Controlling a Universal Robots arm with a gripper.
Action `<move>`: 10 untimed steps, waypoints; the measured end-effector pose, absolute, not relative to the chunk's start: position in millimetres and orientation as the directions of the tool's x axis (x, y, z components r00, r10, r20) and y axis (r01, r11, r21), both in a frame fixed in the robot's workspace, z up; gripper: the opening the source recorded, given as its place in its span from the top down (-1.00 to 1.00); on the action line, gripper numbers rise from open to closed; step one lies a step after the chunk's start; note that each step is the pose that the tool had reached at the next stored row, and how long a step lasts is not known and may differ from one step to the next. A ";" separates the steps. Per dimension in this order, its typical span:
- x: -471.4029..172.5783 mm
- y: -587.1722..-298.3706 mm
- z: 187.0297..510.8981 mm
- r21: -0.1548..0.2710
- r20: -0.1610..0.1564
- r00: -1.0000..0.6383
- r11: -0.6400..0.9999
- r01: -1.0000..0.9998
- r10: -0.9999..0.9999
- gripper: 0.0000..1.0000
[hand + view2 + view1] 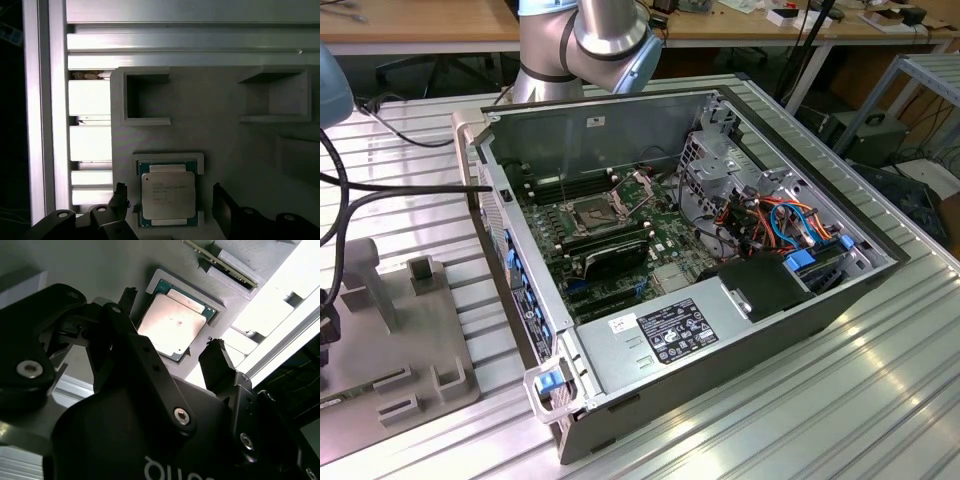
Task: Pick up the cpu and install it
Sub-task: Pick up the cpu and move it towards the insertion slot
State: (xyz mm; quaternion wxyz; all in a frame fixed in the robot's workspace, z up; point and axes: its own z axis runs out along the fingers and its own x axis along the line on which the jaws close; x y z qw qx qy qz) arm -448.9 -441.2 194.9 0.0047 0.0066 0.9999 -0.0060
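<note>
We see the cpu (168, 196) lying flat in a shallow recess of the grey holder (225, 140). It sits between the gripper's (170, 201) released jaws, with one finger (120, 196) off each side and neither touching it. The exterior view adds the open case (720, 330) with its bare socket (590, 213), well apart from the holder at the exterior view's left.

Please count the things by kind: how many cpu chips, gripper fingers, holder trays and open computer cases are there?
cpu: 1
gripper fingers: 2, one on each side of the cpu, not touching it
grey holder tray: 1
open computer case: 1
Total: 5
</note>
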 end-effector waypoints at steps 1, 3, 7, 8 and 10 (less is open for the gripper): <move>-448.9 -440.9 194.2 -0.012 -0.009 -1.000 1.000 0.012 0.012 -0.56; -448.9 -440.3 193.0 -0.012 -0.009 -1.000 1.000 0.009 0.008 -0.56; -449.6 -437.3 186.2 -0.012 -0.009 -1.000 1.000 -0.012 -0.012 -0.56; -449.6 -436.3 185.3 -0.012 -0.009 -1.000 1.000 -0.012 -0.012 -0.39; -449.5 -435.9 185.3 -0.012 -0.010 -1.000 1.000 -0.012 -0.012 -0.39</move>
